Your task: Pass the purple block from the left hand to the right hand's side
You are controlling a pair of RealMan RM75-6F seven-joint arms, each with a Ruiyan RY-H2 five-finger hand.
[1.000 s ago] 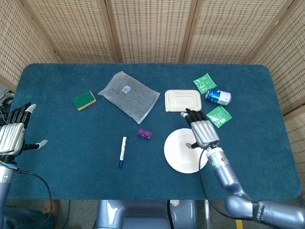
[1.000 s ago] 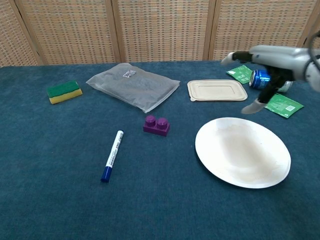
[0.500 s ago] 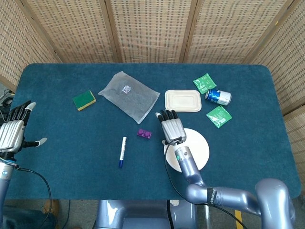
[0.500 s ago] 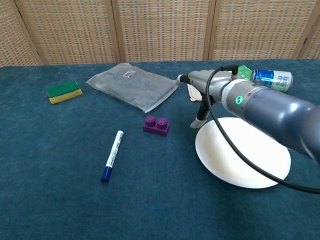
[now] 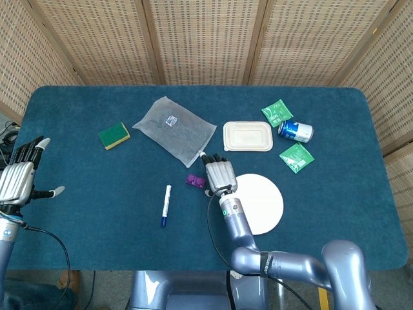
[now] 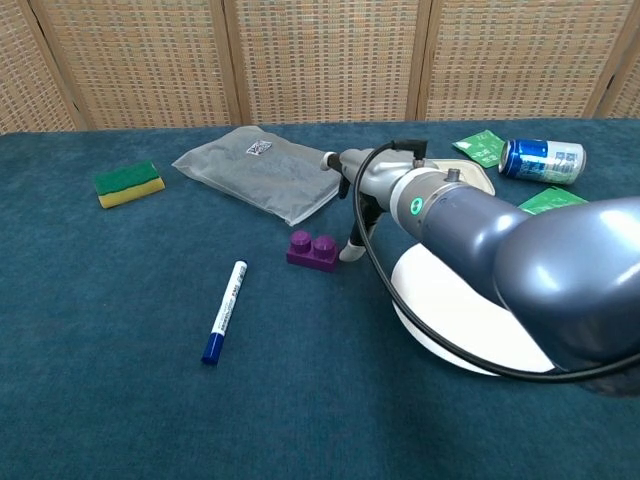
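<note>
The purple block (image 5: 193,180) (image 6: 312,250) lies on the blue table, just left of the white plate (image 5: 261,202) (image 6: 440,320). My right hand (image 5: 218,174) (image 6: 362,190) hovers right beside the block on its right, fingers spread and holding nothing; a fingertip (image 6: 350,252) comes down next to the block's right end. Whether it touches the block is unclear. My left hand (image 5: 19,177) is far off at the table's left edge, open and empty, seen only in the head view.
A blue-capped marker (image 5: 166,205) (image 6: 223,311) lies left of the block. A grey plastic pouch (image 5: 174,130) (image 6: 268,172), a green-yellow sponge (image 5: 114,135) (image 6: 129,183), a beige lidded container (image 5: 248,136), a soda can (image 5: 295,131) (image 6: 542,159) and green packets (image 5: 297,157) sit further back.
My right hand has swept left from over the plate and green packet to beside the purple block. The left hand has barely moved. The block has not shifted.
</note>
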